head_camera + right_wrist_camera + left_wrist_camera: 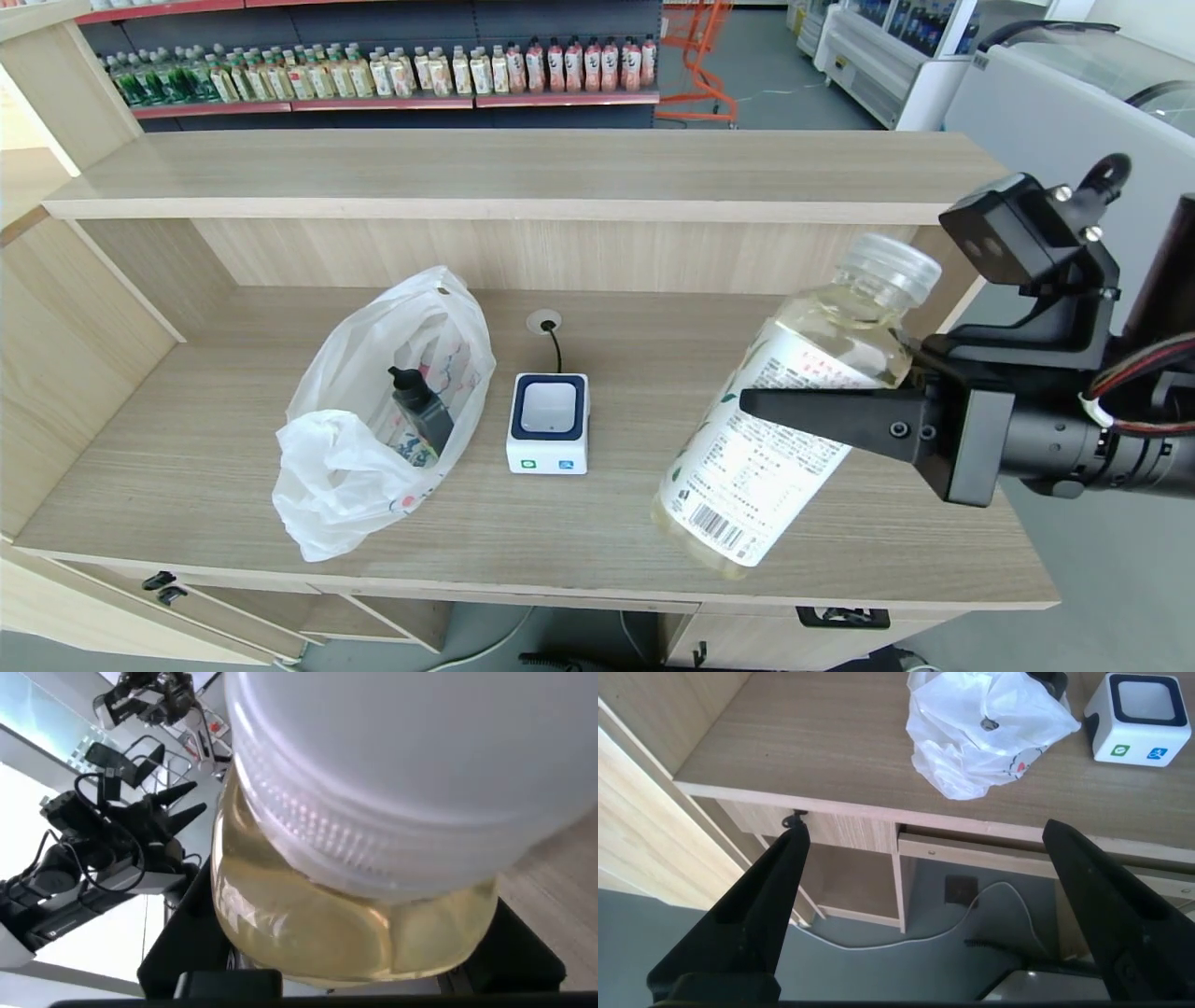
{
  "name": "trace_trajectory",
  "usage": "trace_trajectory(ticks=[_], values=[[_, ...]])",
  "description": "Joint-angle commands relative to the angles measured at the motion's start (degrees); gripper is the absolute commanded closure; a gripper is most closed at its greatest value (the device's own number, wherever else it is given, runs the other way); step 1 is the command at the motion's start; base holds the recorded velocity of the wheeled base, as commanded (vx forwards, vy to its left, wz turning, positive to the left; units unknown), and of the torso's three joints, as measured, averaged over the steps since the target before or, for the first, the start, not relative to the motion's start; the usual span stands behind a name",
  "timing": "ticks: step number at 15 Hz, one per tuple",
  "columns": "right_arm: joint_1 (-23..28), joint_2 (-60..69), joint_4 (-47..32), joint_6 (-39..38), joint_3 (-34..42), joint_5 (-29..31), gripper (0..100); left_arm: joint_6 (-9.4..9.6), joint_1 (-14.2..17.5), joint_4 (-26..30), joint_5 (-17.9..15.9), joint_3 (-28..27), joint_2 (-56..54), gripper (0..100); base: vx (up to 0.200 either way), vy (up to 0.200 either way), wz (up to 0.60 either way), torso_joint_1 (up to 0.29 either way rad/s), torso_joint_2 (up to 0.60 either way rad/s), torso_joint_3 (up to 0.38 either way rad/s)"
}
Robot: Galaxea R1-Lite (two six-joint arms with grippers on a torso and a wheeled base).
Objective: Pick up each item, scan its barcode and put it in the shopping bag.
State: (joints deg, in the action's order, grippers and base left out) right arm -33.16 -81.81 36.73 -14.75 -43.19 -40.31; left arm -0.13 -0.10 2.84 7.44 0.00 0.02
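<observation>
Pale wooden counter (187, 448), shelves of bottled drinks (392, 70) beyond its back wall. Near the middle, small white scanner (549, 435) with a dark-framed window facing up; just beside it, white shopping bag (336, 467), mouth open, dark pump bottle (420, 411) already inside.

Clenched in the right gripper (761, 401): clear bottle (747, 485) of pale yellow liquid, tilted, ribbed cap (889, 264) up and away, base low over the counter's near right part, well apart from the scanner. Left gripper (926, 835) released, fingers spread wide, hanging off the counter's front edge near the bag.

Step in hand, by judgement: the scan. Carry the bottle leftward over the scanner, then roll the wrist so that the barcode (717, 529), now turned up and toward the head view, faces down at the window. Hold it flat to the glass and steady, not touching. Grip around the upper body, so mind the heavy base swinging. Afterwards, lower it base first into the bag's mouth, beside the pump bottle.

Writing: white label with dense small print, a leafy drawing, barcode at the lower end; two small coloured icons on the scanner's front. Too fine to read reliably.
</observation>
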Motion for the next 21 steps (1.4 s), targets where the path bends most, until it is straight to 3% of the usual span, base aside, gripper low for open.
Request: trace_trajectory(ticks=[1,21], values=[[-0.94,0.78,-0.08,-1.33,-1.37,-0.03,100,-0.04,0.01,-0.03,0.03,0.0,-0.02,0,0.0,0.0,0.0,0.0,0.0,0.0],[-3.67,0.86,-0.08,-1.95,-0.84,-0.03,100,-0.04,0.01,0.06,-0.05,0.0,0.06,0,0.0,0.0,0.0,0.0,0.0,0.0]])
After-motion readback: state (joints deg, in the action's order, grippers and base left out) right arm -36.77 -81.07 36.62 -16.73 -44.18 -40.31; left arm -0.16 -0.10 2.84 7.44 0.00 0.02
